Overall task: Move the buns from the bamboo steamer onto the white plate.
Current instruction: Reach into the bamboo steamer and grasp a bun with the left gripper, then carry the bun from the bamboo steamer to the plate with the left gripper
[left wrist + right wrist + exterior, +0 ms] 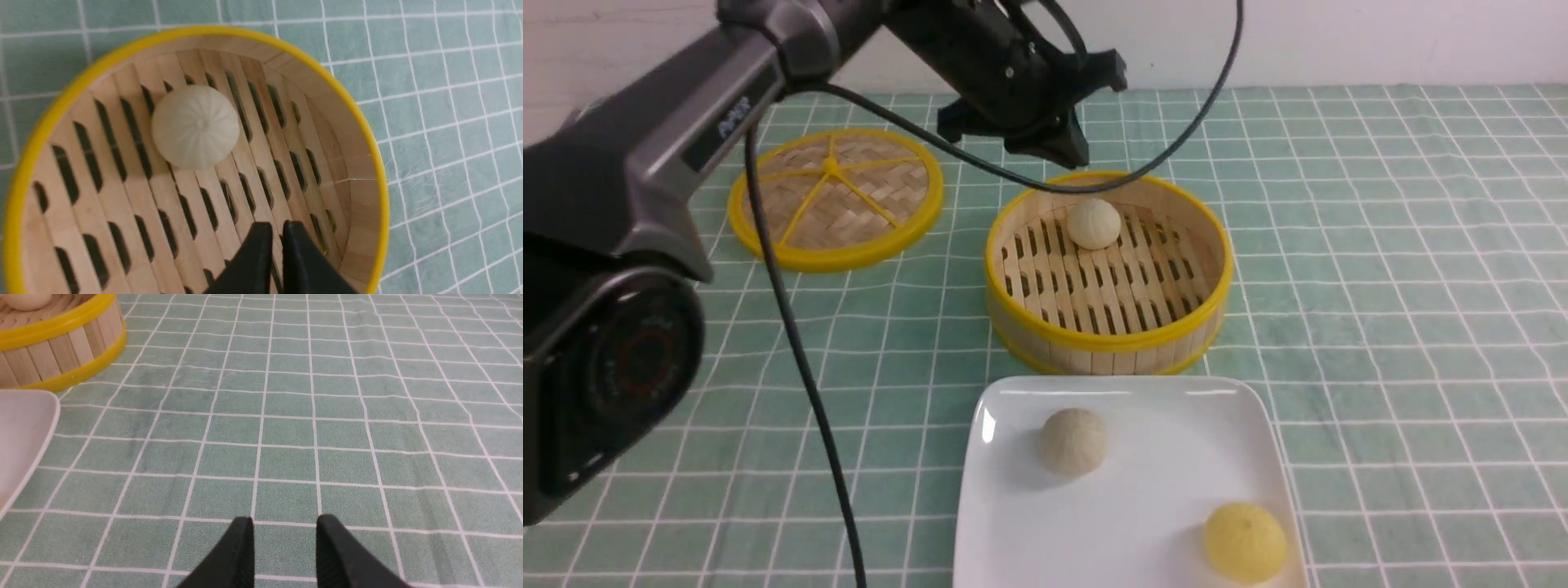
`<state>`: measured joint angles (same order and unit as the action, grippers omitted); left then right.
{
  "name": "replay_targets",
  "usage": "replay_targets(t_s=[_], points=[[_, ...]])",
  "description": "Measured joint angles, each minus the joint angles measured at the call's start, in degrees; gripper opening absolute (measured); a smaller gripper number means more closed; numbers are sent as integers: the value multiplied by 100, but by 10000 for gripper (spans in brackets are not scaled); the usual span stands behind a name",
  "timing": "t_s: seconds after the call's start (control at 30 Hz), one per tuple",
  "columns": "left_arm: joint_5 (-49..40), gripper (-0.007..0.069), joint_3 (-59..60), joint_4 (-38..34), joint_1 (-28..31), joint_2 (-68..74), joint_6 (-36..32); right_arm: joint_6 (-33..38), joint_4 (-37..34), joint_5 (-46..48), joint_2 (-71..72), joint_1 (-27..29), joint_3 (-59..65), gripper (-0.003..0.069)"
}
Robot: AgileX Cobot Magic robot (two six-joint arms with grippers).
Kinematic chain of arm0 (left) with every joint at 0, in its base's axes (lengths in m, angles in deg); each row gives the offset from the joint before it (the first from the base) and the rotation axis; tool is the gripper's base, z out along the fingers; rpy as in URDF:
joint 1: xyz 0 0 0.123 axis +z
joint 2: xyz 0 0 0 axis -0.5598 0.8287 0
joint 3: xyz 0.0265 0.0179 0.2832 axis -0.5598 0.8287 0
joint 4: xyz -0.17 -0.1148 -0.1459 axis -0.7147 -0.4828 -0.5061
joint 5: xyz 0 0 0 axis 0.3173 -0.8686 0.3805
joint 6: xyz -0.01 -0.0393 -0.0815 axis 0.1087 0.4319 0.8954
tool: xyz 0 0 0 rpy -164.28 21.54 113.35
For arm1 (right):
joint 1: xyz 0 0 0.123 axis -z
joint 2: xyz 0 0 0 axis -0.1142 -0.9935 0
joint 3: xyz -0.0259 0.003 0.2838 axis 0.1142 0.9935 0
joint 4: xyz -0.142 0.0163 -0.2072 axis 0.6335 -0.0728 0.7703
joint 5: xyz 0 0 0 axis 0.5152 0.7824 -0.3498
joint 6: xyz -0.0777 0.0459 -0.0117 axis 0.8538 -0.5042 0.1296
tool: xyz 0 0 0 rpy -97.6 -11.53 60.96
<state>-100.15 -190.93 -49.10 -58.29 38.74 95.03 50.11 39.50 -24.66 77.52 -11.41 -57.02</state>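
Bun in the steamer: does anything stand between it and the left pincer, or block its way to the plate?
Nothing visible separates left pincer from bun. Toward the white plate, only the near wall of the steamer intervenes.

I log from my feeds: bamboo steamer [1107,353], pale unvarnished strips, smooth and matt, with shiny yellow plastic-looking rims; lid [870,204], woven bamboo strip, matt, with the same yellow rim and spokes; white plate [1143,490], glossy glazed finish catching highlights. Bun in the steamer [1094,223], matt cream with fine pleated ridges; bun on the plate [1072,442], matt, slightly rougher; yellow bun [1245,542], matt, faintly pitted. Tablecloth [1380,286], matt green checked cloth, lightly creased; right gripper [284,526], matt black plastic as I read it, finely ribbed inside.
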Motion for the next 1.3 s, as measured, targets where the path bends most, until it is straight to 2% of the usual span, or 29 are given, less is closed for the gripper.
replay_targets(t_s=[0.03, 0.1, 0.33, 0.5, 0.7, 0.8, 0.9, 0.97, 1.17, 1.3], points=[[12, 101, 1, 0, -3, 26, -6, 0, 0, 0, 0, 0, 0, 240], [224, 200, -27, -36, -36, 331, -54, 0, 0, 0, 0, 0, 0, 240], [1028, 411, -34, 255, -55, 555, -83, 0, 0, 0, 0, 0, 0, 240], [1203, 433, -47, 364, -62, 668, -89, 0, 0, 0, 0, 0, 0, 241], [1310, 386, -47, 410, -62, 977, -101, 0, 0, 0, 0, 0, 0, 241], [1222, 258, -47, 410, -62, 1145, -101, 0, 0, 0, 0, 0, 0, 241], [1055, 97, -111, 404, -62, 1113, -95, 0, 5, 0, 0, 0, 0, 241], [829, 38, -158, 420, -62, 1014, -87, 0, 5, 0, 0, 0, 0, 241], [100, 29, -228, 556, -62, 196, -116, 0, 5, 0, 0, 0, 0, 241], [-415, 29, -305, 957, -62, -885, -272, 0, 5, 0, 0, 0, 0, 241]])
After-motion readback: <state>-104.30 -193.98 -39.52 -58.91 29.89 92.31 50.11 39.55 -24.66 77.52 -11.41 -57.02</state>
